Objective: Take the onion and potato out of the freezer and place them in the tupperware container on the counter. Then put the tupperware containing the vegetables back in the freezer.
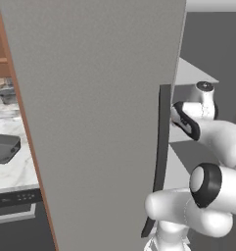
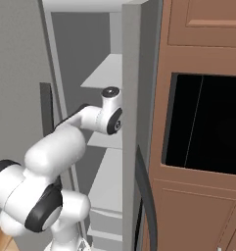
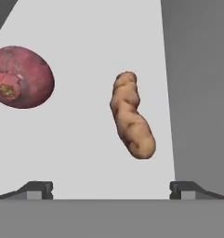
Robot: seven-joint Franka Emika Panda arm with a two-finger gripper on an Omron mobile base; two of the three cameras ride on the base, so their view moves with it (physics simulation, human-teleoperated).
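In the hand view the onion (image 3: 21,77) lies left on the freezer shelf (image 3: 85,153), the potato (image 3: 131,116) apart to its right; the gripper (image 3: 111,188) hangs spread and empty; next, I judge, descend around the potato and close.

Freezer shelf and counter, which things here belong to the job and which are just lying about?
Job: onion, potato, freezer, tupperware container, counter, open gripper.
Lying about: brown cabinets, dark appliance front.
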